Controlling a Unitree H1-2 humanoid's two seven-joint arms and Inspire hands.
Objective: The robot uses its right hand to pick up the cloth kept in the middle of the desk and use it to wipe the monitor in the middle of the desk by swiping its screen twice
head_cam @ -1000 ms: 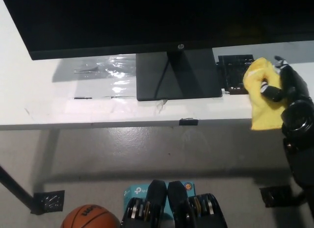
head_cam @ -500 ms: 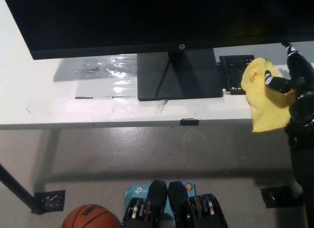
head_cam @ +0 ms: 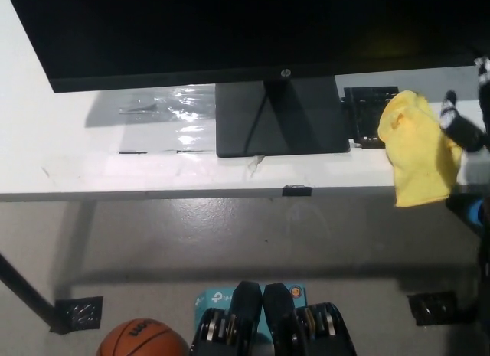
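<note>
The yellow cloth hangs in a bunch at the right end of the white desk, its lower end past the front edge. My black right hand is at the picture's right border, partly cut off, with a finger in front of the cloth's right side; it does not hold the cloth. The black monitor fills the top of the view, and its stand base sits mid-desk, left of the cloth. My left hand is out of view.
A black slotted block lies on the desk just behind the cloth. A crinkled clear plastic sheet lies left of the stand. A small black clip sits on the front edge. A basketball rests on the floor.
My right hand has shifted to the right, now half out of the picture. The cloth has stayed almost in place, drifting slightly right.
</note>
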